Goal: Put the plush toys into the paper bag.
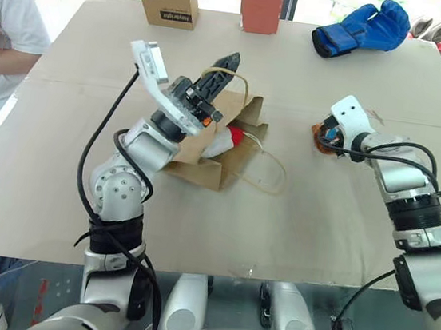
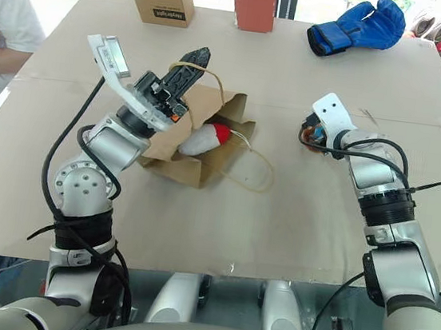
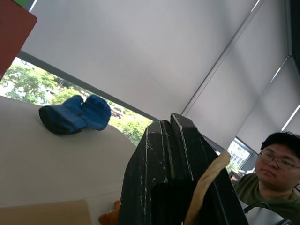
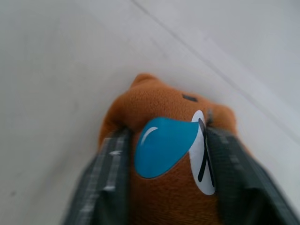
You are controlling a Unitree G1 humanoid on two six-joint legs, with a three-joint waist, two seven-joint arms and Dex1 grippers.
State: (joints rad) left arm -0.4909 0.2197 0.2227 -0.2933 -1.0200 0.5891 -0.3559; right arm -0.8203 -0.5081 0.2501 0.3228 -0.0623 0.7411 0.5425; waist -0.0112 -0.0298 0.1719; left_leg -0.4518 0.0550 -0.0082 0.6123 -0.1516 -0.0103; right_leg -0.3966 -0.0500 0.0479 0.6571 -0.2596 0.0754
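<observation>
The plush toys are half done — the white cone plush (image 1: pixel 225 142) lies in the mouth of the paper bag (image 1: pixel 213 160), whose handle (image 1: pixel 220 73) is looped over the left gripper's closed fingers. The brown bear head (image 4: pixel 173 164) sits between the right gripper's (image 1: pixel 326 135) closing fingers (image 4: pixel 105 178) — its blue tear shows in the wrist view.

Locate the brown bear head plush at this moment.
The brown bear head plush sits on the table's right side, between the right tool's fingers, right of the paper bag, with the blue boxing glove beyond it.
</observation>
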